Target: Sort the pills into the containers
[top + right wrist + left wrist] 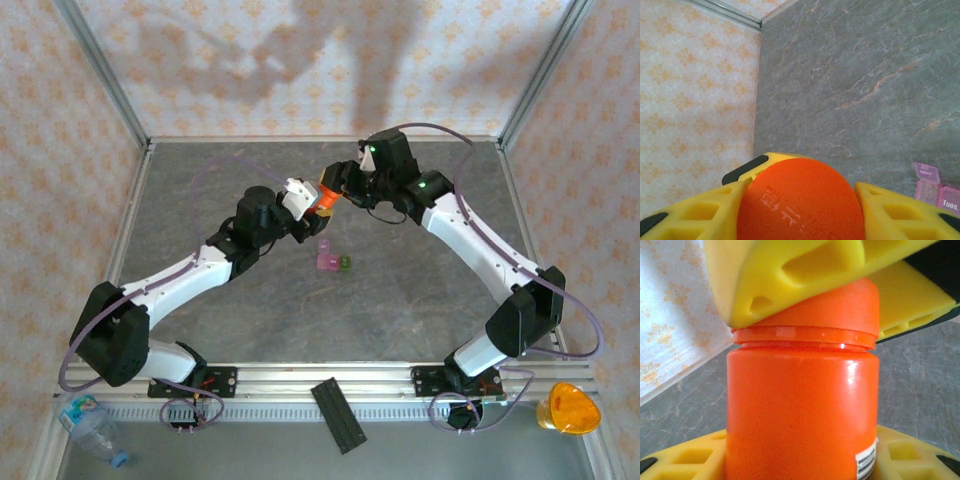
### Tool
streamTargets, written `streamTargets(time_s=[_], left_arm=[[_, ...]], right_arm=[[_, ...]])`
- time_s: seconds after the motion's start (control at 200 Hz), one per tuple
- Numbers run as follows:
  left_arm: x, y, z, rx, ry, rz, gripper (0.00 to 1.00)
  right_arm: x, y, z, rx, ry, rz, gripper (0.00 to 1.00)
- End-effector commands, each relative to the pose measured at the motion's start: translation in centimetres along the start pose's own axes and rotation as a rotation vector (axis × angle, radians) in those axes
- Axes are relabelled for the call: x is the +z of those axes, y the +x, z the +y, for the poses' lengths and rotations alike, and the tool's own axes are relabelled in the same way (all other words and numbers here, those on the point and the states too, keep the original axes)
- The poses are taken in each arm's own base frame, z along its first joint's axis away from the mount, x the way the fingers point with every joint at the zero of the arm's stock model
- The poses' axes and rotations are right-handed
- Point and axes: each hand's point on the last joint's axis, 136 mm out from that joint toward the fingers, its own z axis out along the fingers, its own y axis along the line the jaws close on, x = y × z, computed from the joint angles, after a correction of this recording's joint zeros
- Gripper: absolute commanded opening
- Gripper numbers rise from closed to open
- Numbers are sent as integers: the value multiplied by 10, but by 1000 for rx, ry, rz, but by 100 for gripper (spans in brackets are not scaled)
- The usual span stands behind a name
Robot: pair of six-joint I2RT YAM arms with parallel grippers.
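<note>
The bottle [800, 410] is glossy orange, its cap [800, 200] a slightly redder orange, and its label [866, 460] is white with black print. The jaws are bright yellow with black edging. The counter [250, 290] is grey stone-patterned, veined with pale and faint orange lines. The walls [60, 80] are cream-pink with a repeating orange floral motif. The containers [326, 262] are translucent pink, with white lettering on one, and one container [346, 263] is green. The left arm [190, 275] and right arm [480, 240] are white and black, with lilac cables [590, 330] and green lights [372, 150].
</note>
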Motion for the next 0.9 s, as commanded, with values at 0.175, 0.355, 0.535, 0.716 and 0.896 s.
streamTargets(time_s=[0.175, 0.355, 0.535, 0.716, 0.896], left_arm=[[-12, -37, -8, -29, 48, -113, 0], [-24, -45, -34, -83, 205, -122, 0], [-26, -45, -39, -116, 235, -121, 0], [-22, -36, -20, -97, 117, -118, 0], [-21, -30, -1, -29, -7, -109, 0]], right_arm=[[-7, -4, 13, -207, -164, 38, 38], [-17, 18, 17, -502, -303, 168, 40], [-16, 19, 16, -539, -314, 207, 42], [-29, -13, 16, -408, -225, 57, 80], [-49, -42, 9, -150, -129, -94, 86]])
